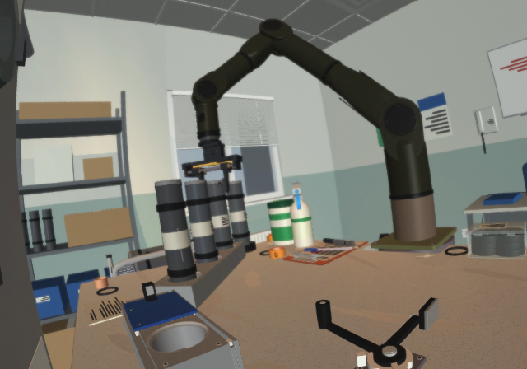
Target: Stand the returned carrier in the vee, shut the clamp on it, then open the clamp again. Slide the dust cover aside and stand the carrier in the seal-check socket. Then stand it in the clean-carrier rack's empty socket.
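The carrier [218, 212], a grey cylinder with black bands and a cream label, stands third in the clean-carrier rack [204, 278], partly hidden behind the nearer cylinders. My gripper [214, 177] sits over its top and still grips it. Three other carriers stand in the same row. In front, the seal-check socket [178, 336] lies uncovered, with the blue dust cover [158, 310] slid back behind it. The vee and clamp [385, 335], with two black arms, sit at the table's front right.
The neighbouring carriers stand close on either side of my gripper. A green-banded canister [280, 222] and a cream bottle [301, 218] stand right of the rack beside a tool tray [325, 252]. A shelf unit stands at the left.
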